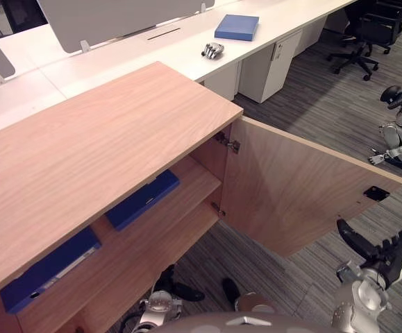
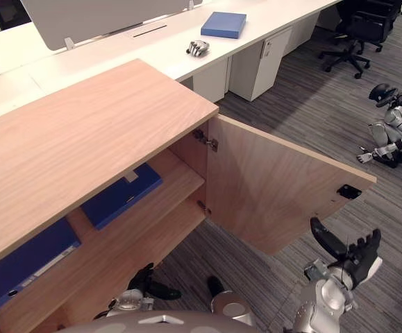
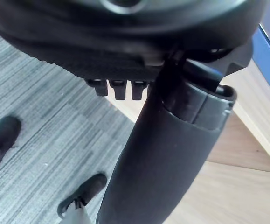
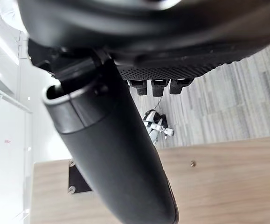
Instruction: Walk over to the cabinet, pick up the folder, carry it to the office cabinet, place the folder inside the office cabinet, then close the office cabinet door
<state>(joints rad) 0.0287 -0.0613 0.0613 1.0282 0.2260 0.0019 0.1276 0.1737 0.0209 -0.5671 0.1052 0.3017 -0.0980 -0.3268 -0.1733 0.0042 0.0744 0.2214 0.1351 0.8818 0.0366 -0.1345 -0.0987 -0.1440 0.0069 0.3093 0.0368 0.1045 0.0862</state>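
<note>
The wooden office cabinet (image 1: 103, 139) stands open. A blue folder (image 1: 141, 200) lies flat on its upper shelf (image 1: 201, 179), near a second folder (image 1: 48, 270). Placing looks done; closing the door (image 1: 291, 187) remains. The right hand (image 1: 381, 257), fingers spread and empty, hovers near the door's outer edge, well apart from the folder. The left hand (image 3: 172, 154) hangs low, relaxed and empty.

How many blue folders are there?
3. The desk folder lies on the white desk. The middle folder and left folder lie on the cabinet shelf. The cabinet top may hide more.
</note>
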